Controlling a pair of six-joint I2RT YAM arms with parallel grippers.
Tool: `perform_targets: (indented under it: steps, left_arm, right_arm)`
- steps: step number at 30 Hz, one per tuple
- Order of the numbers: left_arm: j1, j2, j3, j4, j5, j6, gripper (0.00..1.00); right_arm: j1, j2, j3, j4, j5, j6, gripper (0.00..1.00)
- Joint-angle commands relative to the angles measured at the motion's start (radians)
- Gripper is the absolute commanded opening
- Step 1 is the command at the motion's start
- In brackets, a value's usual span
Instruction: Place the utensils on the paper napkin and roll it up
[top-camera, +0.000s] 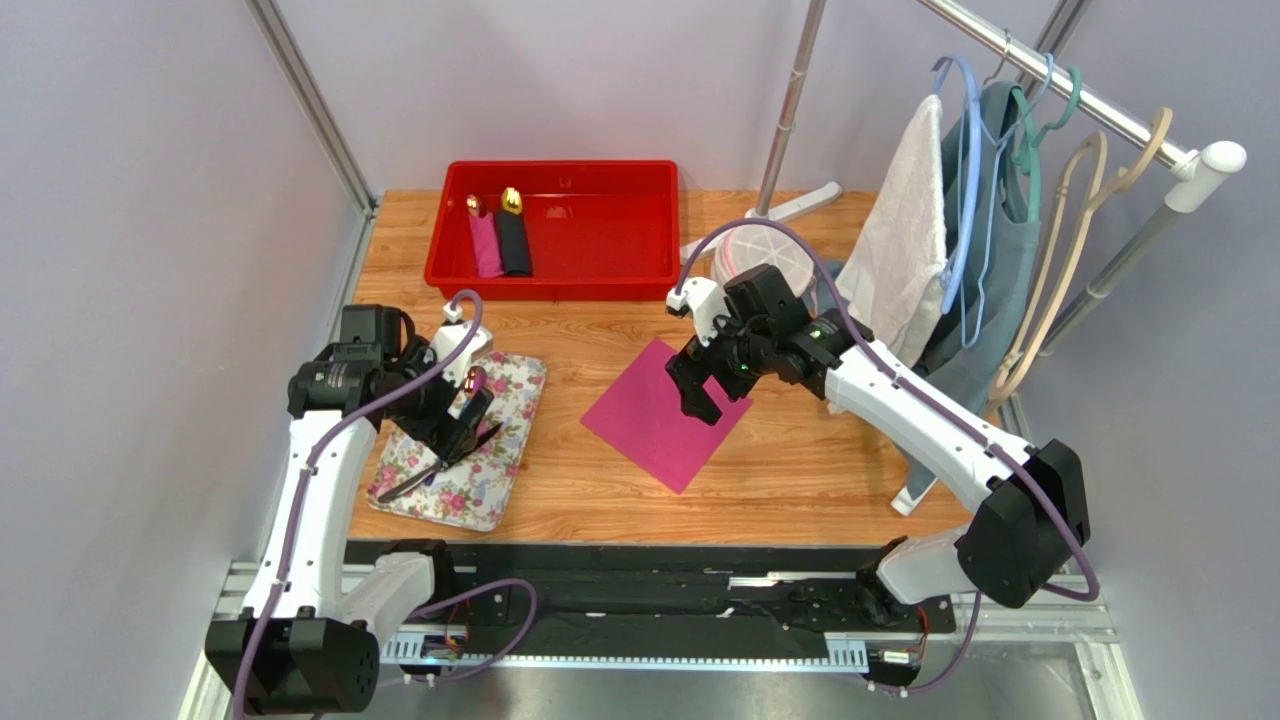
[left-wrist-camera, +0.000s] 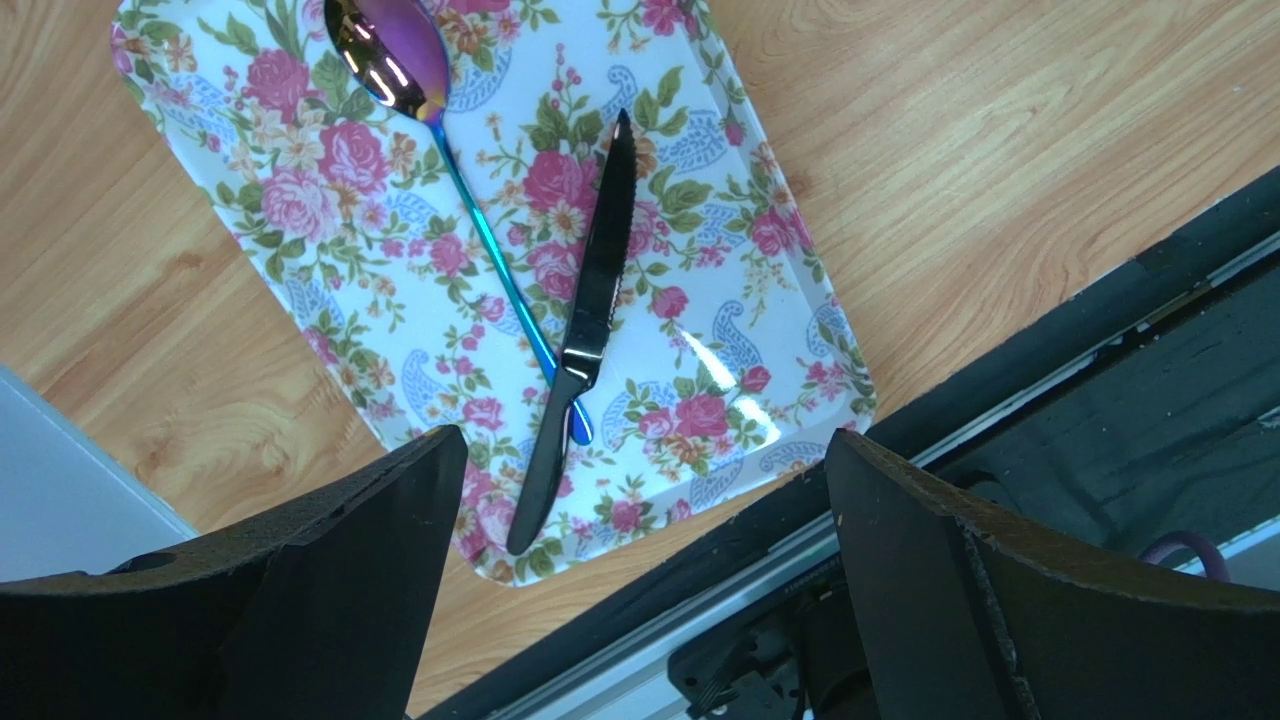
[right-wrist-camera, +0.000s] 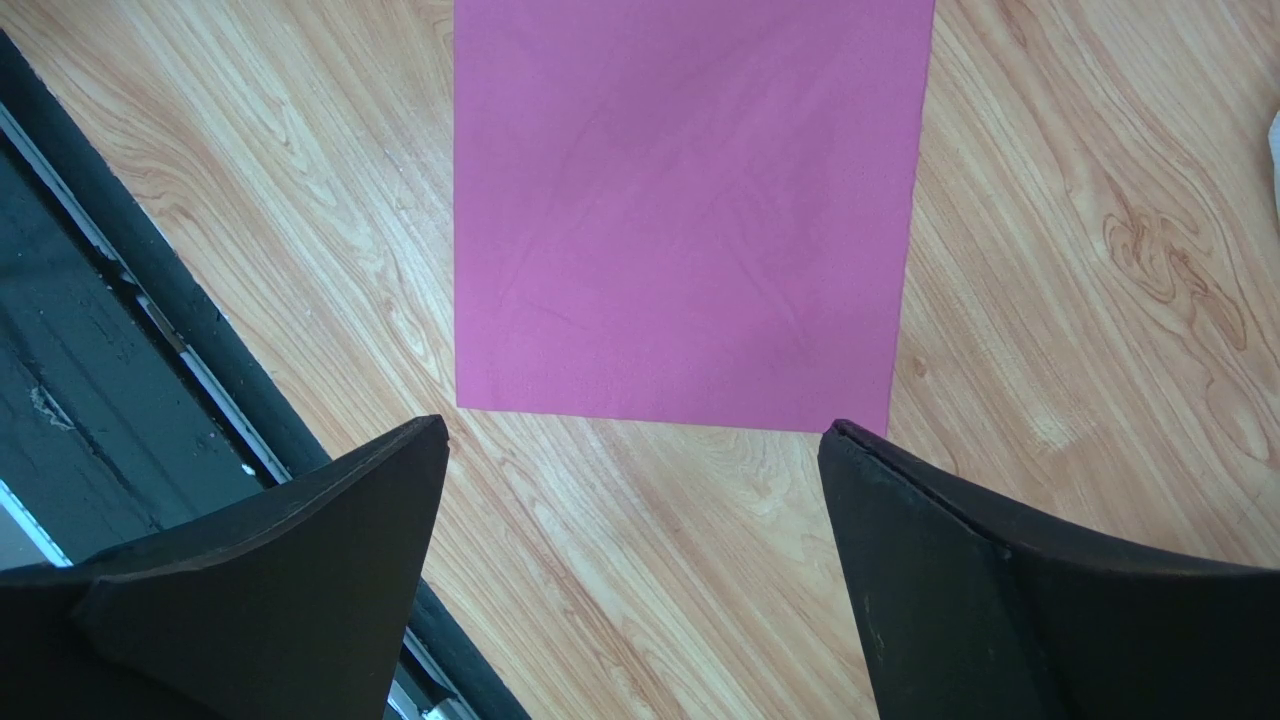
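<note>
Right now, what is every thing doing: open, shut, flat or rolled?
Magenta-pink square paper napkin: flat, unrolled, bare.
Purple-tinted metal spoon: lying on floral-print tray.
Black-handled knife: on that tray, crossing the spoon's handle.
Left end effector: open, empty.
Right end effector: open, empty.
Pink roll, black roll: rolled, in red plastic bin.

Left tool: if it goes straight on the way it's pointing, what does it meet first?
Likely the black knife, lying across the spoon on the floral tray. Its handle end lies roughly between the open left tool fingers. Depth is unclear.
</note>
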Motion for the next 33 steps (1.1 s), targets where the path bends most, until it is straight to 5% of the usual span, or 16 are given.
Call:
perform_targets:
  steps: [1,11,22,33]
  left_arm:
    - [0.006,0.009,0.033,0.000,0.014,0.055,0.99]
    - [-0.021,0.148,0.047,-0.019,-0.016,0.199,0.99]
    - [-0.118,0.209,-0.173,0.194,-0.158,0.372,0.67]
    - [-0.126,0.428,-0.181,0.291,-0.187,0.414,0.51]
  right_arm:
    - [-0.004,-0.004,0.017,0.011,-0.012,0.015,1.00]
    - [-0.012,0.007,0.005,0.012,-0.012,0.020,1.00]
    - [-0.019,0.042,0.014,0.009,-0.028,0.032,1.00]
    - [-0.026,0.070,0.026,0.000,-0.043,0.039,1.00]
